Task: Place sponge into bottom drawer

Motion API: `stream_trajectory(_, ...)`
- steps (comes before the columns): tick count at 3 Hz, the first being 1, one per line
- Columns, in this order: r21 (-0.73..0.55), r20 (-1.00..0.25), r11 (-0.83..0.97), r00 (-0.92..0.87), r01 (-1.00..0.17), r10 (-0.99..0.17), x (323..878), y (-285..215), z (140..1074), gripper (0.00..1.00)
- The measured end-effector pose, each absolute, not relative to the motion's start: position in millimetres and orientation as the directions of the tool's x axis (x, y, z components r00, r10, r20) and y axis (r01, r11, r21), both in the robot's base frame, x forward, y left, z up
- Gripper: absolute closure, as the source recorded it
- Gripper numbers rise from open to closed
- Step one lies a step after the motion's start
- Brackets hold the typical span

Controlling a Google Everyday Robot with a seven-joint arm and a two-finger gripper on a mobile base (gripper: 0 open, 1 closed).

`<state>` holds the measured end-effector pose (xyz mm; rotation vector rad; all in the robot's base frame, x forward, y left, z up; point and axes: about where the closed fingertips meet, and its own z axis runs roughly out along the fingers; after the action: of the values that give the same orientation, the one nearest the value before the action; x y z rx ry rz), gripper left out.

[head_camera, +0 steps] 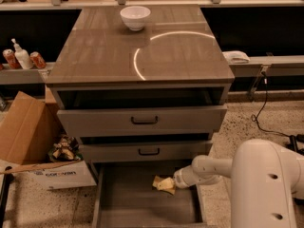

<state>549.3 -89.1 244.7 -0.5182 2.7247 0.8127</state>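
Sponge [164, 184] first: the pale yellow block is inside the bottom drawer [135, 207], over its plain floor and toward the back. It lies just in front of where the middle drawer [147, 151] overhangs, a little nearer the right of the bottom drawer's two low side walls than the left. I reach in from the bottom drawer's right side, with my arm [209, 167] crossing above its right wall, so my pincer [176, 180] sits low inside the cavity rather than over the front edge. Coming in sideways like this looks to me like the way to slip beneath the two black-handled drawers above, which are pulled out less far than the bottom drawer. The sponge touches the tip of my pincer, on the side that faces the bottom drawer's left wall. It looks tilted, one end raised, rather than lying flat. I cannot tell whether it rests on the floor or hangs just above it, but my pincer is opening to release it. I judge the placing nearly done, since the sponge is already within the bottom drawer's walls. What remains is to make sure it lies free on the floor. The white bowl [135, 17] stands on the worktop [142, 56] high above the bottom drawer and plays no part.
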Motion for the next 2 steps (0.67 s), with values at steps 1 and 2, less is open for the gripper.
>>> stream_trajectory(1,0.485,-0.336,0.781,-0.908,-0.394,-0.25,571,-94,223,0.11)
stream_trajectory(2,0.486,-0.328,0.786,-0.913,-0.383,-0.242,580,-106,210,0.0)
